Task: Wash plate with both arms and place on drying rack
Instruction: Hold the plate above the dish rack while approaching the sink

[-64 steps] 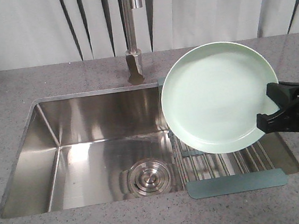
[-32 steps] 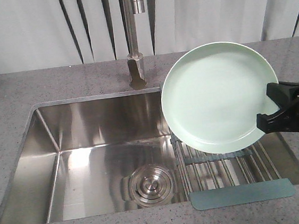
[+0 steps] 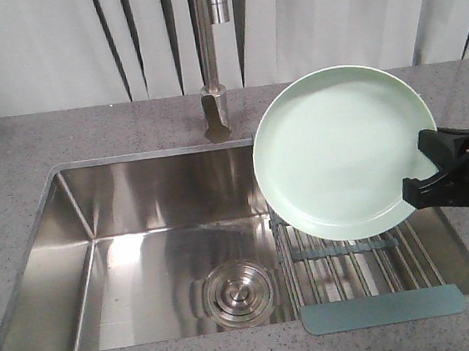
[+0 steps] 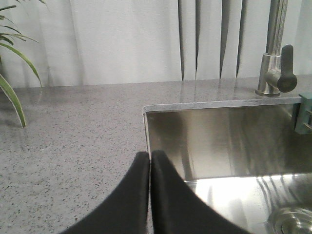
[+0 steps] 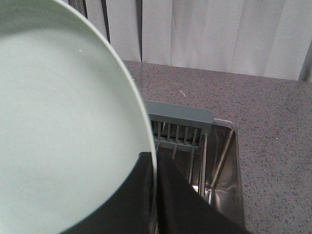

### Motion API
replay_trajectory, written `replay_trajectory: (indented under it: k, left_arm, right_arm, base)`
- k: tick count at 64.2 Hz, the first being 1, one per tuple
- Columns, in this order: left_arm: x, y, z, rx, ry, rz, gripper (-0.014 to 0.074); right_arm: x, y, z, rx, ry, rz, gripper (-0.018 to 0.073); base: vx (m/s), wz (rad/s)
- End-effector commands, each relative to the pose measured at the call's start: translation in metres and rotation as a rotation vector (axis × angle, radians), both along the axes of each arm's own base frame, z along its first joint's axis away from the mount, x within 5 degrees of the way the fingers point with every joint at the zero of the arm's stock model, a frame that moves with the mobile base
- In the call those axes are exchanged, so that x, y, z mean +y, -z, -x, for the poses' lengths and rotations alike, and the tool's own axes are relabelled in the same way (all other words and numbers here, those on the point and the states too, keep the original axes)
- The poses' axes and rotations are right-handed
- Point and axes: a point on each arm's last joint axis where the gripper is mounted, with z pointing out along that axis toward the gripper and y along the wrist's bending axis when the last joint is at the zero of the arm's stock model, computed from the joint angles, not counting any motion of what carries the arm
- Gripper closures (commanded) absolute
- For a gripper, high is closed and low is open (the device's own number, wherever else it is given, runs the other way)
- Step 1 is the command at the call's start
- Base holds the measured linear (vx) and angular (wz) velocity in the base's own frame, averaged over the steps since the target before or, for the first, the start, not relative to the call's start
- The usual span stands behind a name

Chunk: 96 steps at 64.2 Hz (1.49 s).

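The right tool (image 3: 421,168) is clamped on the rim of the plate (image 3: 336,148), which is tilted above the drying rack (image 3: 357,265). The left tool (image 4: 149,168) is pressed together over the worktop (image 4: 73,136).

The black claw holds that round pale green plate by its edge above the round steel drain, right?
No. The black claw holds the round pale green plate by its edge above the steel-rod drying rack, beside the drain; the front view shows it.
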Motion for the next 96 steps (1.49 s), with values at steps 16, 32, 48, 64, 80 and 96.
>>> replay_trajectory:
  k: [16, 32, 48, 64, 80, 96]
  left_arm:
    - [-0.0005, -0.002, 0.0003, -0.068, 0.008, 0.02, 0.0602]
    - [-0.0005, -0.002, 0.0003, -0.068, 0.008, 0.02, 0.0602]
    - [-0.0005, -0.002, 0.0003, -0.068, 0.008, 0.02, 0.0602]
    - [-0.0005, -0.002, 0.0003, -0.068, 0.008, 0.02, 0.0602]
    - [-0.0005, -0.002, 0.0003, -0.068, 0.008, 0.02, 0.0602]
    - [-0.0005, -0.002, 0.0003, -0.068, 0.008, 0.02, 0.0602]
  right_arm:
    - [-0.0003, -0.0201, -0.0008, -0.123, -0.004, -0.017, 0.0569]
    - [-0.0003, -0.0202, -0.0008, -0.124, -0.005, -0.018, 0.0569]
    - [-0.0003, -0.0202, -0.0008, -0.124, -0.005, -0.018, 0.0569]
    - [-0.0003, -0.0202, -0.0008, -0.124, -0.005, -0.018, 0.0569]
    - [-0.0003, -0.0202, -0.0008, -0.124, -0.005, -0.018, 0.0569]
    - [-0.0003, -0.0201, -0.0008, -0.123, -0.004, -0.017, 0.0569]
  base:
    - [0.01, 0.0]
    - [0.02, 0.01]
    - [0.03, 0.01]
    - [0.03, 0.01]
    - [0.02, 0.01]
    - [0.02, 0.01]
